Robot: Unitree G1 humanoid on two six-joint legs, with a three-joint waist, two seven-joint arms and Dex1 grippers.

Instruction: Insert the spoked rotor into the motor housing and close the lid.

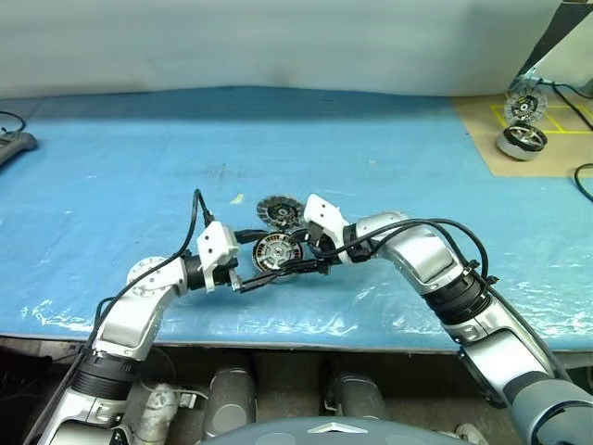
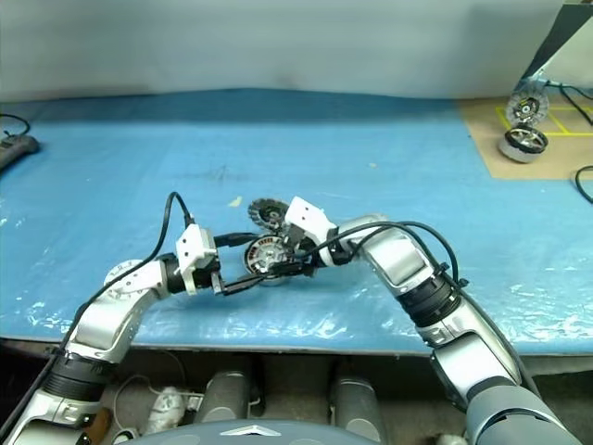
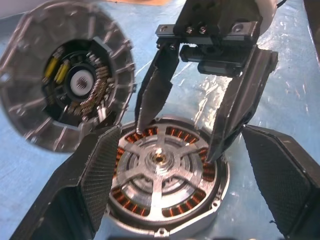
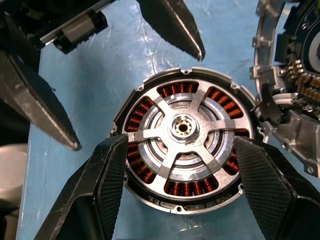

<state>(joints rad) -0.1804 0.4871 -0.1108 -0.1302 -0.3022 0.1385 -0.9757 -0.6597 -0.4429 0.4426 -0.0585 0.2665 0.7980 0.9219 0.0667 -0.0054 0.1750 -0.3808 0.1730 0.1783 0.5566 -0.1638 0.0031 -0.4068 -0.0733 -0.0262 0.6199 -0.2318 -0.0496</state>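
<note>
The motor housing point(image 1: 276, 251) is a short silver cylinder lying on the blue sheet, with copper windings ringed inside. The spoked rotor point(image 4: 183, 129), with silvery spokes running to a small hub, lies inside it over the windings. The lid point(image 1: 278, 211), ribbed face and dark centre showing, stands tilted just behind the housing, against its rim. My left gripper point(image 3: 181, 127) is open, one finger on each side of the housing. From the opposite side my right gripper point(image 4: 180, 139) is also open and straddles the housing. No finger visibly presses the housing.
At the back right, a tan board point(image 1: 482, 139) carries two more round motor parts point(image 1: 523, 139). A black device point(image 1: 14, 144) lies at the far left edge. A cable point(image 1: 582, 181) loops at the right. The table's front edge point(image 1: 278, 323) runs just below the arms.
</note>
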